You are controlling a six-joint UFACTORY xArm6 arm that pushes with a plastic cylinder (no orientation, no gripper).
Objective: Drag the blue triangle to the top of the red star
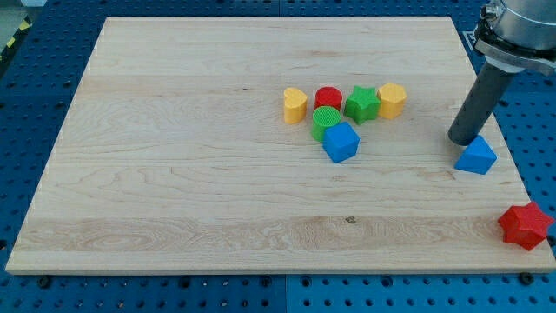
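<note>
My tip (460,139) sits on the worktop (174,174) just at the blue triangle's (476,156) 11 o'clock side, touching or all but touching it; the rod ends bluntly, so this end effector has no jaws to stand apart or together, and it clamps nothing. The blue triangle lies near the worktop's 3 o'clock edge. The red star (525,226) rests at the 4 o'clock corner, partly overhanging the edge, well apart from the triangle toward its 5 o'clock.

The goal spot is just at the star's 12 o'clock, so the triangle needs only a short slide toward 5 o'clock. From where my tip stands, a push heading 5 o'clock looks roughly right, but contact is on a slanted face, so the block will likely spin or slip off. I judge it best to centre my tip behind the triangle's mass, push slowly, and correct sideways drift early. Stopping short matters: the star already hangs off the board, and a bump could knock it over the edge.

The cluster at centre, yellow (295,105), red cylinder (328,97), green star (362,103), yellow (392,100), green cylinder (326,122) and blue cube (340,142), is far from the path
</note>
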